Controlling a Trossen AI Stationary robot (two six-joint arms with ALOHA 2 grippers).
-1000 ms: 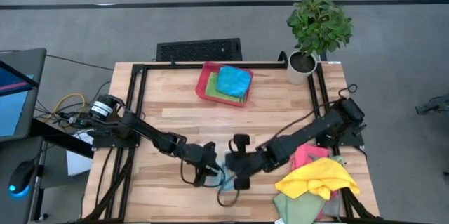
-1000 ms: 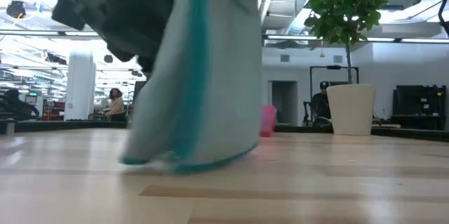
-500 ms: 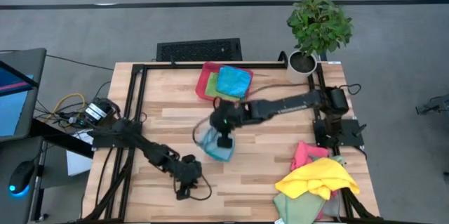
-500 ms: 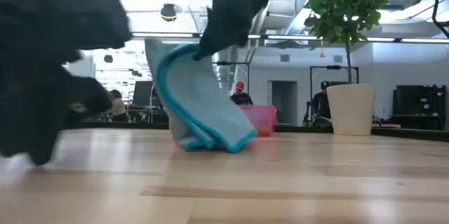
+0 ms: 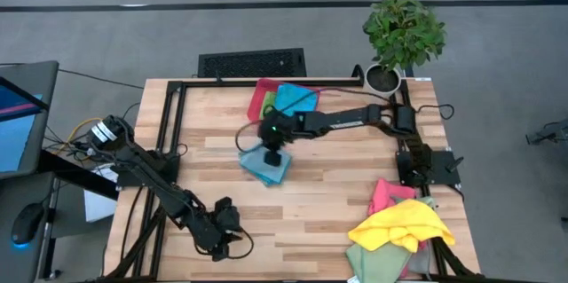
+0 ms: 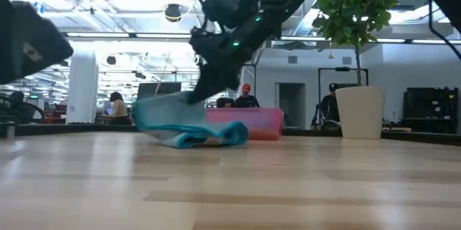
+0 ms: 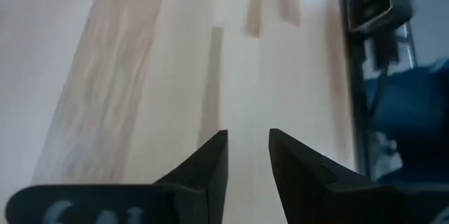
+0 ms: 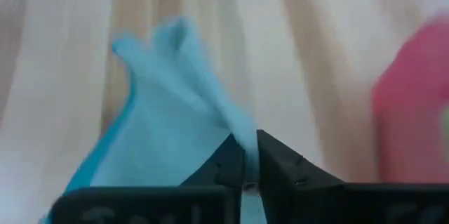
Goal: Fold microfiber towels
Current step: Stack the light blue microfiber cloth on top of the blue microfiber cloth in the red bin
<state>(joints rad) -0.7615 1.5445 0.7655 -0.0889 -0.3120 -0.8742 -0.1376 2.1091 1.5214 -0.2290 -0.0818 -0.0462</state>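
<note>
right gripper (image 5: pixel 273 153) stretched out over the middle of the wooden table (image 5: pixel 337 203), just in front of the red tray (image 5: pixel 260 106). fingers (image 8: pixel 280 164) almost pressed together in the right wrist view, pinching a thin ridge of the light blue towel (image 5: pixel 264 164) between them. towel lying folded and rumpled, only partly on the boards, its darker teal edge showing along one side, close to the tray but not in it. in the low view, same towel (image 6: pixel 189 125) held partly up off the tabletop under the right arm, with the pink-red tray (image 6: pixel 248 123) right behind it.

in the tray, another blue towel (image 5: pixel 297 99) resting on top of a green one (image 5: pixel 277 98).

left gripper (image 5: pixel 219 240) parked low near the table's front edge on the left side, well apart from the light blue towel. fingers (image 7: pixel 210 168) a narrow gap apart in the left wrist view, nothing between them, only bare wood beyond.

heap of unfolded towels at the front right corner: yellow towel (image 5: pixel 401 225) on top, pink towel (image 5: pixel 387 196) just behind it, green towel (image 5: pixel 377 261) beneath toward the front edge.

potted plant (image 5: pixel 401 39) standing at the far right corner. in the low view, people (image 6: pixel 115 105) in the room beyond the table, too far off to make out.
</note>
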